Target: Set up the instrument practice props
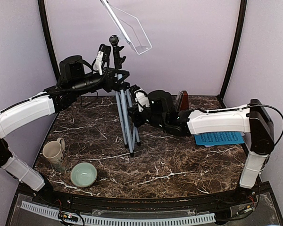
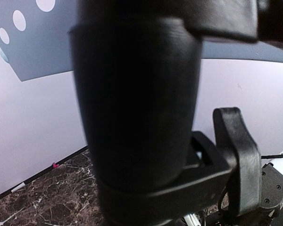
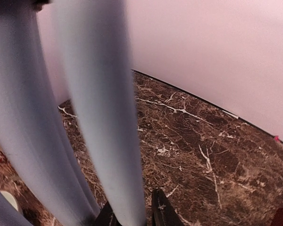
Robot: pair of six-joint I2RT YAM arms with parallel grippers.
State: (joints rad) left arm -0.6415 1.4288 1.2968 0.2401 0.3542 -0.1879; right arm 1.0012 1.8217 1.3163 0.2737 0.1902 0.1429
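Top external view first, Ben: where is the music stand [image 1: 126, 123]?

Ana, it stands upright left of centre in the frame. Its feet are on the marble table [image 1: 179, 169] and its pale legs are close together. The perforated desk [image 1: 132, 30] tilts high at the top of the frame.

And the grippers?

The left gripper [image 1: 117, 75] is clenched on the stand's black collar [image 2: 137, 103], which fills the left wrist view. The right gripper [image 1: 135, 115] grasps one leg [image 3: 104, 117]. In the right wrist view its dark fingertips [image 3: 162, 212] press against either side of that leg.

Other props?

The blue page [image 1: 219, 138] lies flat at the right, partly under the right arm. The dark-red metronome [image 1: 181, 100] stands behind that arm, near the back edge. At lower left, the mug [image 1: 53, 151] and the bowl [image 1: 83, 174] sit just beside each other.
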